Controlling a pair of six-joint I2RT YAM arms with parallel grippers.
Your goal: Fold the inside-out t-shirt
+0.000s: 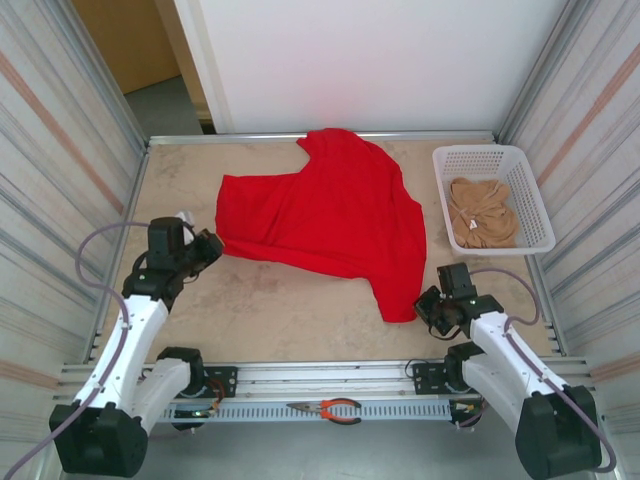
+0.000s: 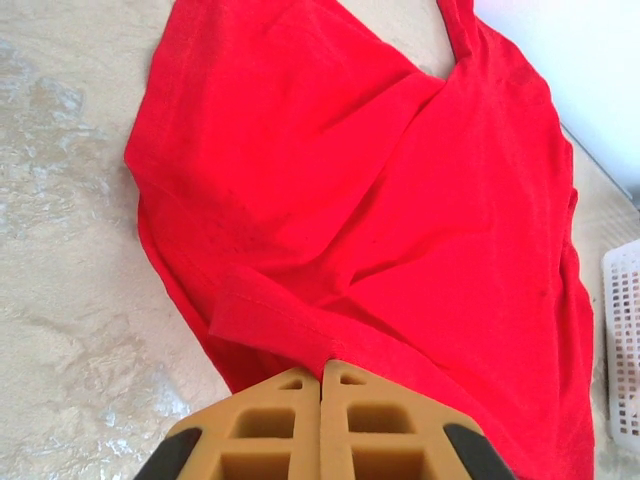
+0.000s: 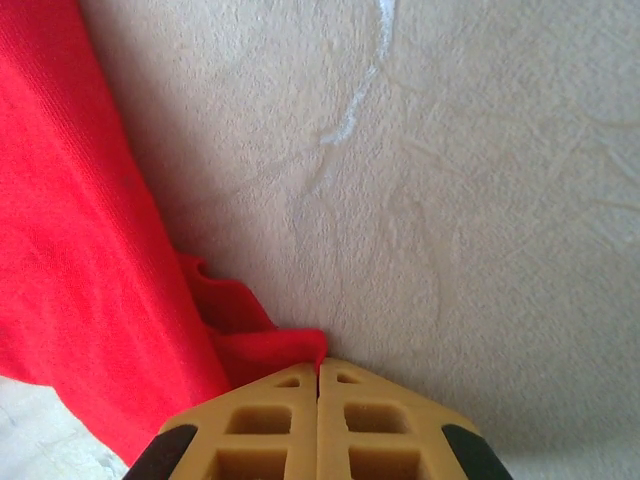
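Shirt: the red shirt (image 1: 330,215) lies spread over the middle of the desk (image 1: 280,310), crumpled. One sleeve reaches toward 12 o'clock and a corner trails to 5 o'clock.
Left hand: the left hand (image 2: 320,365) has its fingers pressed together on the shirt's 8 o'clock edge.
Right hand: the right hand (image 3: 318,362) is closed on a small pucker of cloth at the 5 o'clock corner.
Risk: both pinches look thin, so either could slip on lifting. That would leave one side dragging and the fold skewed. Uneven pulls could bunch the existing creases.
Left arm: the left arm (image 1: 135,320) stretches toward 12 o'clock, with its wrist raised and turned toward 3 o'clock.
Right arm: the right arm (image 1: 500,350) reaches a shorter way, with its wrist low and pointing about 10 o'clock.
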